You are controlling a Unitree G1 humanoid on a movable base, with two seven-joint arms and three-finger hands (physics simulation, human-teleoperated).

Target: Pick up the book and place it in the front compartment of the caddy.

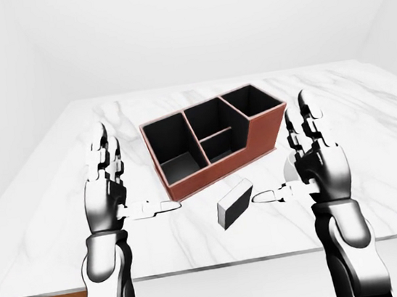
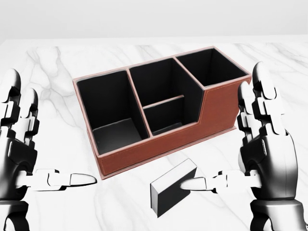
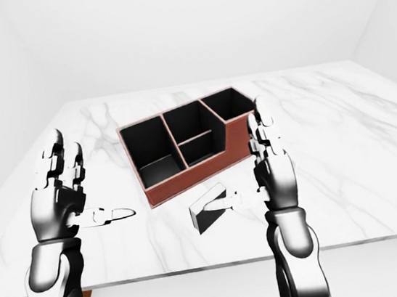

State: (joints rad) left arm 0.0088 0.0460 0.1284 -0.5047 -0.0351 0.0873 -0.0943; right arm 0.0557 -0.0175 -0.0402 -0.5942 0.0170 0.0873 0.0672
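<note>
Hands: two, left hand [image 2: 21, 144] and right hand [image 2: 264, 154], fingers spread, empty. One book [image 2: 174, 192] lies at six o'clock of one four-compartment caddy [image 2: 159, 113] on the table [image 1: 367, 97].

We see both arms raised side by side, forearms rising from the bottom edge of the left-eye view. The left robot hand [image 2: 21, 144] stands upright with its two long fingers [image 2: 17, 103] straight and pointing up, its thumb [image 2: 72, 180] stretched sideways toward the middle of the head view. The right robot hand [image 2: 267, 159] mirrors it (palm turned inward): fingers [image 2: 262, 101] straight up, thumb [image 2: 202, 183] reaching left. Neither hand grips anything; both are spread wide, well apart from each other.
</note>
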